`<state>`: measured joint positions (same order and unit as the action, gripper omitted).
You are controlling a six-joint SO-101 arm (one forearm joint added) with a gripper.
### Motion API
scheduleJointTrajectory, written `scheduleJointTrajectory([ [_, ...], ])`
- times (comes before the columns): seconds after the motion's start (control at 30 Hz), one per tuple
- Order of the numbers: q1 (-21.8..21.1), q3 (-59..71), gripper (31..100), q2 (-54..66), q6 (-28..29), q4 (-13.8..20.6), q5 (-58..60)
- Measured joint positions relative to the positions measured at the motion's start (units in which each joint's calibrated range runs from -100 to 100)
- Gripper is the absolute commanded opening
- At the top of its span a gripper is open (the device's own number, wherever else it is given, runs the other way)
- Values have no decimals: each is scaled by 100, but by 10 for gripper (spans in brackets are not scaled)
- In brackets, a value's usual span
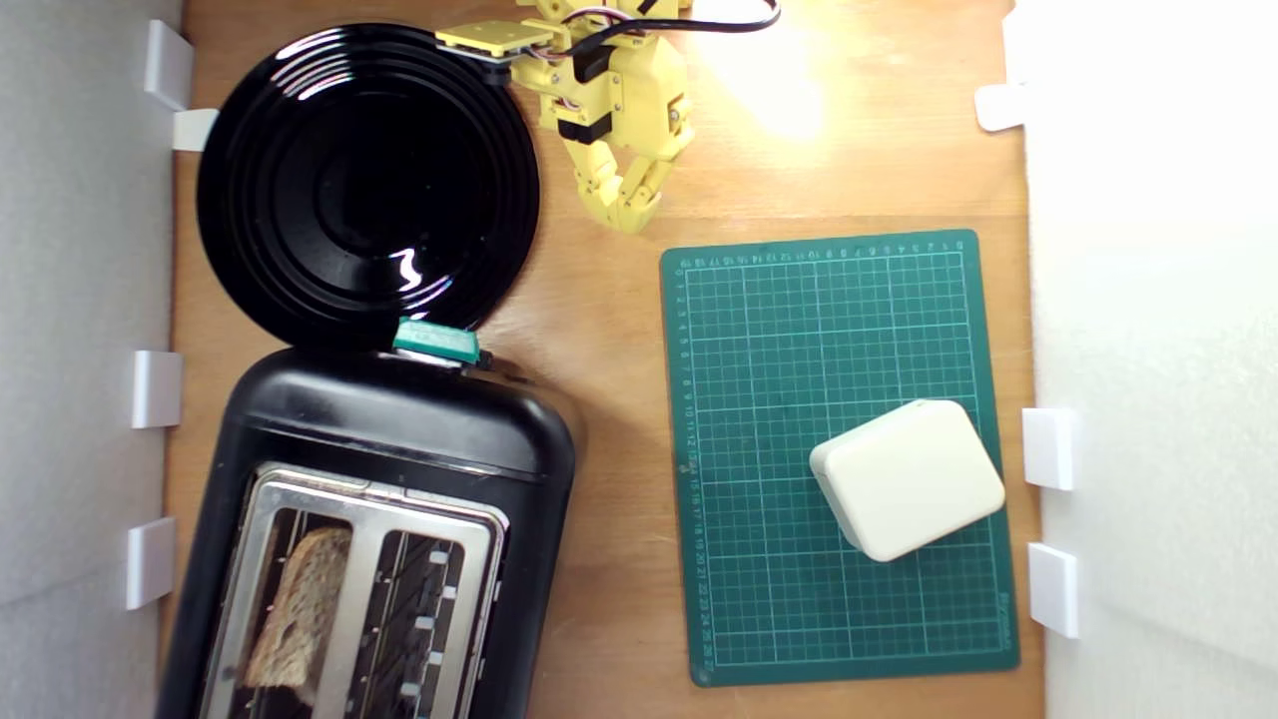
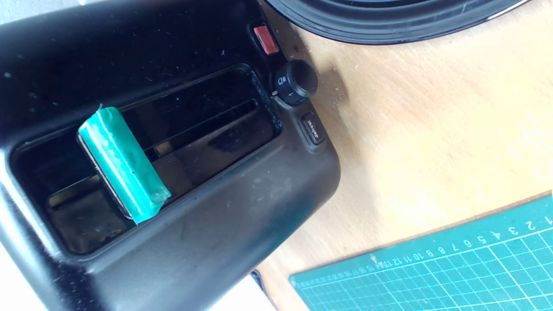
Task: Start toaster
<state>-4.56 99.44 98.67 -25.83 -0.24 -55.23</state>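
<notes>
The glossy black toaster (image 1: 399, 429) stands at the exterior view's lower left, with a slice of brown bread (image 1: 300, 609) in one slot of its metal top. Its teal-green lever (image 1: 436, 341) sticks out of the end nearest the plate. In the wrist view the lever (image 2: 123, 164) sits in a long recess of the toaster (image 2: 224, 207), beside a round knob (image 2: 296, 82) and a red button (image 2: 265, 39). My yellow gripper (image 1: 629, 212) hangs near the table's top edge, well away from the lever, its fingers together and holding nothing. The wrist view shows no fingers.
A large round black plate (image 1: 364, 180) lies at the exterior view's upper left, almost touching the toaster's lever end. A green cutting mat (image 1: 759, 559) covers the exterior view's right, with a cream rounded box (image 1: 907, 477) on it. White walls with clips border both sides.
</notes>
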Motion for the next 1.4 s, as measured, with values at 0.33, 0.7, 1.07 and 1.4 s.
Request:
scheduleJointTrajectory([
  [0.33, 9, 0, 315, 0, 0, 0, 0],
  [0.7, 9, 0, 315, 0, 0, 0, 0],
  [1.07, 316, -102, 314, -242, -496, -29, -34],
  [1.4, 416, -1724, 313, -1876, -1061, 481, -102],
])
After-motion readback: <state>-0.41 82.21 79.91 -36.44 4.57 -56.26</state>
